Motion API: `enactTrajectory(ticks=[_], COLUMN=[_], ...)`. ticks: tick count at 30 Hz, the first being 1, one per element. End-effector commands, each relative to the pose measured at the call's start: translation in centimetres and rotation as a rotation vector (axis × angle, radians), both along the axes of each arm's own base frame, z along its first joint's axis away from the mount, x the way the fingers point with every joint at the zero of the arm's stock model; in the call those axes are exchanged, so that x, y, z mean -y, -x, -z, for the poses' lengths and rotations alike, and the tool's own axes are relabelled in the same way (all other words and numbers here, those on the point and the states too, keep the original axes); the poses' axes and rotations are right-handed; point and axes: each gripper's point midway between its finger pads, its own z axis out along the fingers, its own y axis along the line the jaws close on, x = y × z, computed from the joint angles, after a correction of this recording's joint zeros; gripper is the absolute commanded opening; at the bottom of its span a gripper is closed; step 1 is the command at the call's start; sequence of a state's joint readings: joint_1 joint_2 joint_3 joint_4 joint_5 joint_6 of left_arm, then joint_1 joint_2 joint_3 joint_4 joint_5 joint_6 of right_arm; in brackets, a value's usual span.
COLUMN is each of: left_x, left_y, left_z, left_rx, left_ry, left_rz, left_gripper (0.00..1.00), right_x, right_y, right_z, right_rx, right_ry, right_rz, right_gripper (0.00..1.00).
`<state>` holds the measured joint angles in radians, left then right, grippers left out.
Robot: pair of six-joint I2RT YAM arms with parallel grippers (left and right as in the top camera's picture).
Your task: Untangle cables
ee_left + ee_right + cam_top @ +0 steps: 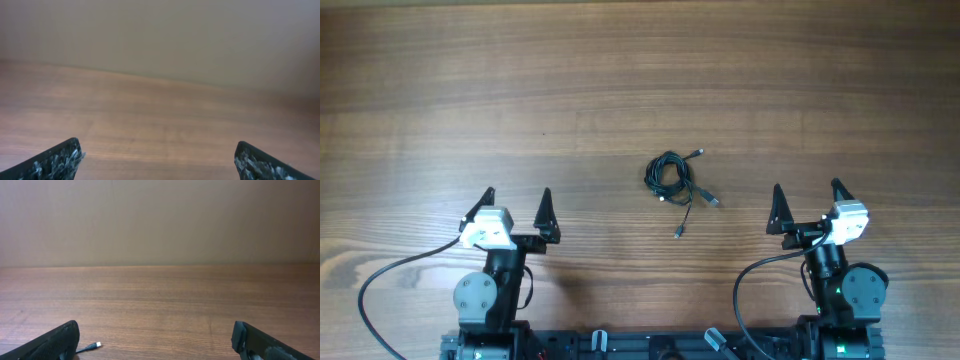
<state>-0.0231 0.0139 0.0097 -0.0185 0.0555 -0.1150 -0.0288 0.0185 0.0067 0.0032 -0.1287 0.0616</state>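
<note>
The cables (669,176) lie as one small knotted black clump in the middle of the wooden table (640,80), with silvery plug ends trailing to the upper right, right and lower right. My left gripper (516,203) is open and empty, well to the left of and nearer than the clump. My right gripper (807,195) is open and empty, to the right of the clump. In the right wrist view one plug end (93,346) shows beside the left finger of the right gripper (155,340). The left wrist view shows the left gripper (157,160) over bare wood only.
The thicker black wires (380,285) of the arms loop near the front edge by the arm bases (490,300). A plain wall stands behind the table's far edge (160,266).
</note>
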Motion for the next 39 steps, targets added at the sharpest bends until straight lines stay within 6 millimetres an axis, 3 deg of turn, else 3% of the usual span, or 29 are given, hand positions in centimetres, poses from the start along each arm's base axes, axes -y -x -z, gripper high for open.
enactTrajectory(ticks=[1,7,12,17,22,26,32,35,39], left_x=[0.4,0.7,1.5,4.0,7.6,11.2,12.7,14.0,14.9], left_y=[0.2,0.4,-0.8,-4.0,-6.0,-5.2,-5.4,-5.7,-6.1], left_z=[-2.4,-5.0,-7.7,-11.3,-12.8,-10.2,-5.4,-3.0,1.1], left_rx=[0.075,0.036,-0.069,-0.254,-0.431,-0.607,-0.829,-0.932,-1.023], left_ry=[0.192,0.283,0.283,0.303,0.355,0.451,0.541,0.567,0.510], left_rz=[0.032,0.045,0.079,0.203,0.400,0.635,0.663,0.586,0.281], left_gripper=[1.00,1.00,1.00,1.00,1.00,1.00,1.00,0.99,1.00], right_x=[0.3,0.3,0.3,0.3,0.3,0.3,0.3,0.3,0.3], right_y=[0.0,0.0,0.0,0.0,0.0,0.0,0.0,0.0,0.0], right_z=[0.1,0.1,0.1,0.1,0.1,0.1,0.1,0.1,0.1], right_rx=[0.000,0.000,0.000,0.000,0.000,0.000,0.000,0.000,0.000], right_ry=[0.009,0.009,0.009,0.009,0.009,0.009,0.009,0.009,0.009], right_rz=[0.016,0.016,0.016,0.016,0.016,0.016,0.016,0.016,0.016], right_gripper=[1.00,1.00,1.00,0.99,1.00,1.00,1.00,1.00,1.00])
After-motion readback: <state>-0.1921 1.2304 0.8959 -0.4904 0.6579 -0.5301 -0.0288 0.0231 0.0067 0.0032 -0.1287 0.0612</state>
